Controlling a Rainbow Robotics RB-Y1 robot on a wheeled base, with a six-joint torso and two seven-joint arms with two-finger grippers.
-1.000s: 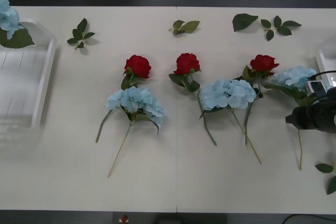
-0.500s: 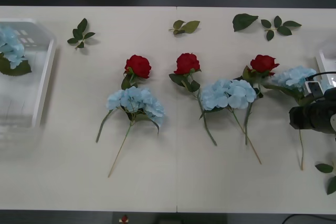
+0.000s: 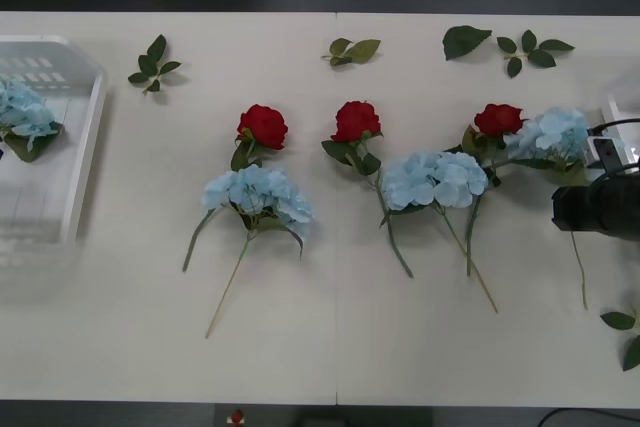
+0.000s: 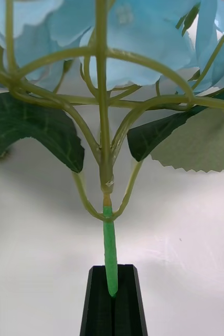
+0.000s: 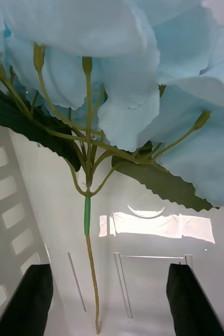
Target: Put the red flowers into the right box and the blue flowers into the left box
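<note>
At the table's right edge my right gripper (image 3: 566, 211) is shut on the thin green stem of a blue flower (image 3: 555, 135), whose bloom sits beside the rightmost red flower (image 3: 500, 120). The right wrist view has the black fingers (image 4: 93, 304) clamped on that stem under the blue flower (image 4: 138, 37). Two more red flowers (image 3: 262, 127) (image 3: 357, 120) and two blue flowers (image 3: 258, 195) (image 3: 435, 179) lie mid-table. Another blue flower (image 3: 25, 117) rests in the left box (image 3: 85, 137). My left gripper (image 5: 109, 302) is open below this blue flower (image 5: 143, 79), inside the left box (image 5: 7, 210). The right box (image 3: 620, 107) shows as a rim.
Loose green leaf sprigs lie along the far side of the table (image 3: 153, 62) (image 3: 352, 49) (image 3: 468, 41) (image 3: 530, 52) and at the near right corner (image 3: 622, 332). The table's near half in front of the stems is bare.
The blue flower at the left sank into the left box. At the right, my gripper raised its blue flower, whose bloom shifted toward the far side, next to the rightmost rose.
</note>
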